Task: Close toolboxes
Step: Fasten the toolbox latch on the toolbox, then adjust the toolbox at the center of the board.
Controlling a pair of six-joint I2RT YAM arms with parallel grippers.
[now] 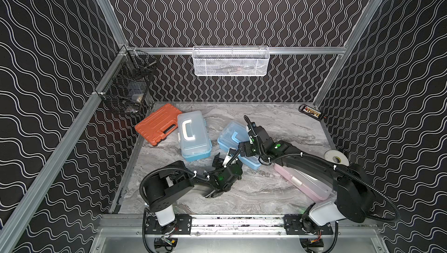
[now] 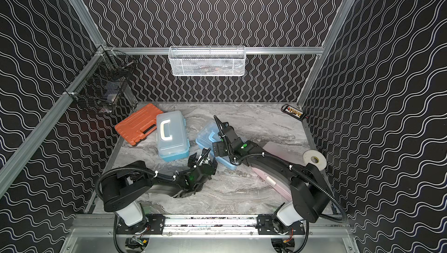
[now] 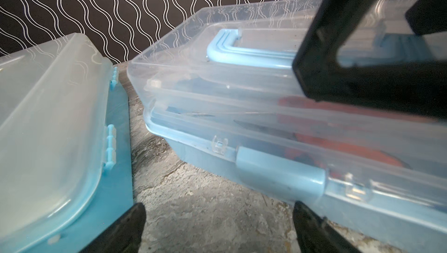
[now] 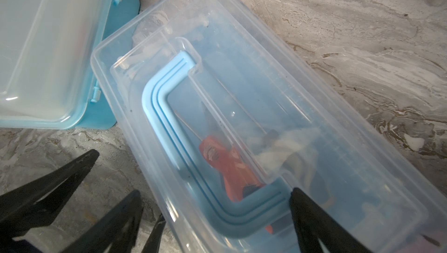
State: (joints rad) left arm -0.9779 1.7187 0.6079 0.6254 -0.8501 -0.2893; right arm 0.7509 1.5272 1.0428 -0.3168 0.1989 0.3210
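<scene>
Right wrist view: the right gripper is hanging wide open over the clear lid of the blue-handle box, gripping nothing. One fingertip is sitting by the handle's end.

Left wrist view: the left gripper is gaping fully too, empty, over bare table at that box's near-left side, just beside its blue latch.

In both top views this box is lying mid-table, lid shut. The white-handle box is sitting just left of it, lid shut. The pink box is lying near right, partly under the right arm. Far left, the orange case is lying flat.
</scene>
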